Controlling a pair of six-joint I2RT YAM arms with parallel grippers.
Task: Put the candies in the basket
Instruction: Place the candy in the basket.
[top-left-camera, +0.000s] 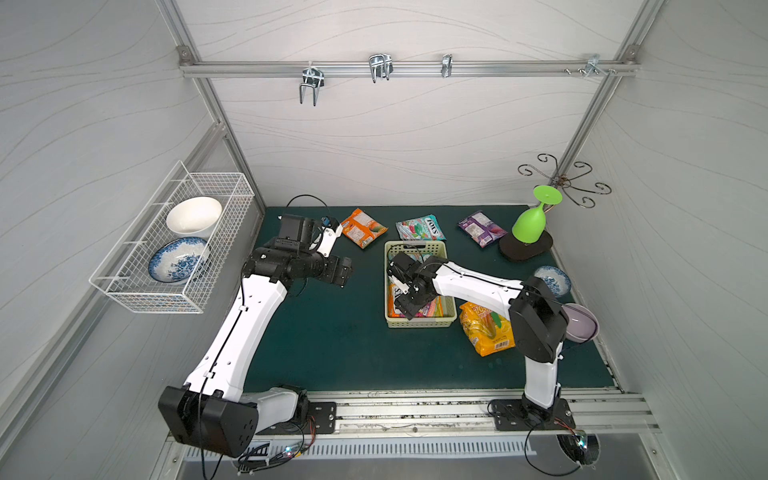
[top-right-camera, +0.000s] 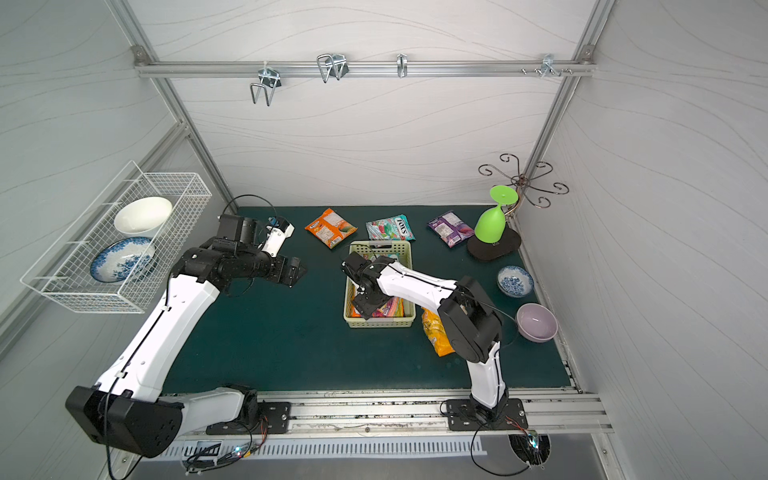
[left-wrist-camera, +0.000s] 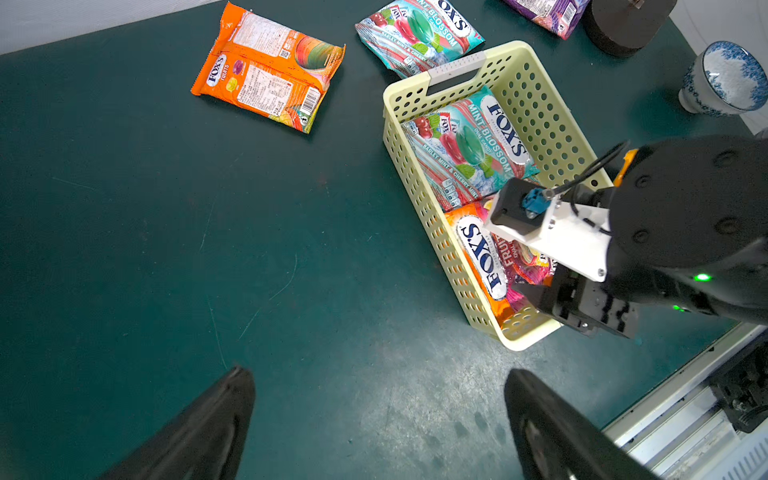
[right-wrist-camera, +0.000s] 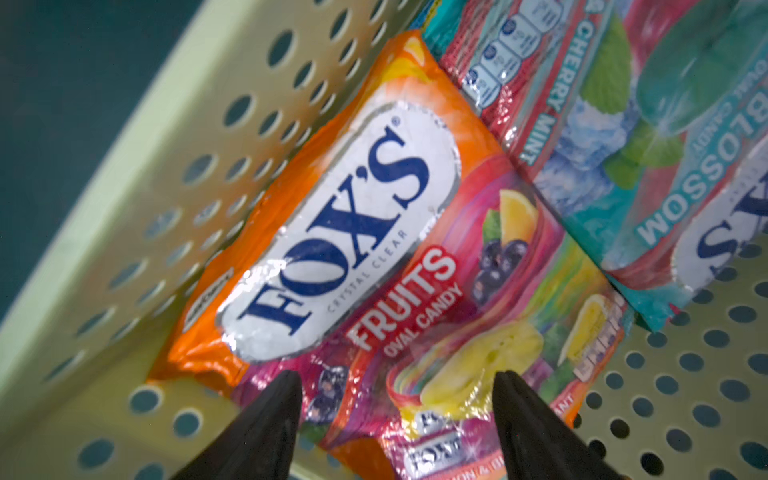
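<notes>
The pale green basket (top-left-camera: 419, 323) (top-right-camera: 378, 322) (left-wrist-camera: 399, 95) stands mid-mat and holds an orange FOX'S packet (right-wrist-camera: 332, 232) (left-wrist-camera: 482, 257) and a teal one (left-wrist-camera: 469, 145) (right-wrist-camera: 623, 124). My right gripper (right-wrist-camera: 397, 378) (top-left-camera: 402, 308) hangs open inside it, just above the orange packet and pinching nothing. Behind the basket on the mat lie an orange packet (top-left-camera: 363, 227) (left-wrist-camera: 266, 68), a teal packet (top-left-camera: 419, 228) and a purple packet (top-left-camera: 482, 227). A yellow-orange bag (top-left-camera: 484, 328) lies right of the basket, partly under the right arm. My left gripper (left-wrist-camera: 374, 374) (top-left-camera: 345, 274) is open over bare mat, left of the basket.
A white wire basket (top-left-camera: 124, 286) on the left wall holds two bowls. An upturned green goblet (top-left-camera: 532, 224) rests on a dark stand at the back right. A blue-patterned bowl (top-left-camera: 552, 280) and a lilac bowl (top-left-camera: 582, 322) sit by the right edge.
</notes>
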